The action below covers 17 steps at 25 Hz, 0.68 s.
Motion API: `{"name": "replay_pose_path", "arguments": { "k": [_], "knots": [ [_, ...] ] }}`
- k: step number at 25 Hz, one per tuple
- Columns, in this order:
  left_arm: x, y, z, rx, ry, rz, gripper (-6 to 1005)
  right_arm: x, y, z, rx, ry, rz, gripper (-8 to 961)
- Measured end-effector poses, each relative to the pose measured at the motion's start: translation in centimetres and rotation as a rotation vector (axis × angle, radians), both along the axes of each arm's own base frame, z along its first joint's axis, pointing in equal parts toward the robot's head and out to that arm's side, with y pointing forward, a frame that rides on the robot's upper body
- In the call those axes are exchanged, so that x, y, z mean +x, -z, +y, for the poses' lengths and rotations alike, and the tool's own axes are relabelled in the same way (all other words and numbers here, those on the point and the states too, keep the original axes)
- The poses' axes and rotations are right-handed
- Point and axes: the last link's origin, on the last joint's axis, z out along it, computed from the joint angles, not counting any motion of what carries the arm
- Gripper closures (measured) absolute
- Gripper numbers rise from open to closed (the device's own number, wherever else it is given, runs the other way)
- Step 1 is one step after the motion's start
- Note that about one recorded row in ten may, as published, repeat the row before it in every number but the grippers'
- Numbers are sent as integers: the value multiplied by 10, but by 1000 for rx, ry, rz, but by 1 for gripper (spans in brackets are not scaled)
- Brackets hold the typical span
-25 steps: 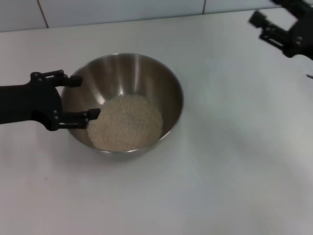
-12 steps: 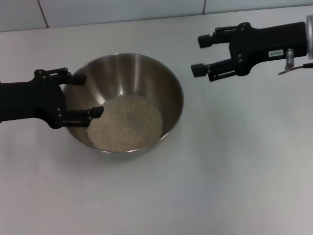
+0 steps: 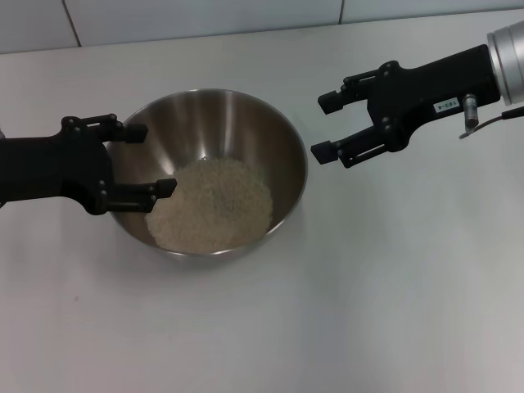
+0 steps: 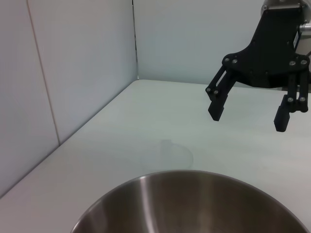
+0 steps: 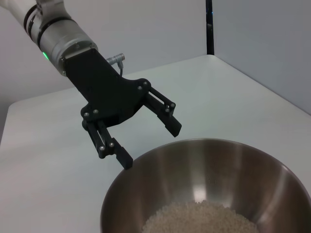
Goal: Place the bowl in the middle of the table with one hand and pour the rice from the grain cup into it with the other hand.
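The steel bowl stands on the white table, a little left of the middle, with a mound of rice in it. My left gripper is open at the bowl's left rim, its fingers spread along the rim and holding nothing. My right gripper is open and empty, just right of the bowl's right rim. The right wrist view shows the bowl, the rice and the left gripper. The left wrist view shows the bowl's rim and the right gripper. The grain cup is out of view.
A pale wall runs along the table's far edge. In the left wrist view a side wall meets the back wall at a corner beyond the bowl.
My right gripper has come in from the far right corner to just beside the bowl's right rim, still open. The left gripper has shifted slightly right. The bowl has not moved.
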Motion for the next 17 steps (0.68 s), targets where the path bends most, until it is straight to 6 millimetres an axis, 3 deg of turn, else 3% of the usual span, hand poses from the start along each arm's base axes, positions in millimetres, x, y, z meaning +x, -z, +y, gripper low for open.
{"name": "replay_pose_path", "arguments": {
  "k": [17],
  "knots": [
    [0,-1,0,-5,-1,-1,136,1,0,0,30,-2,38,120]
  ]
}}
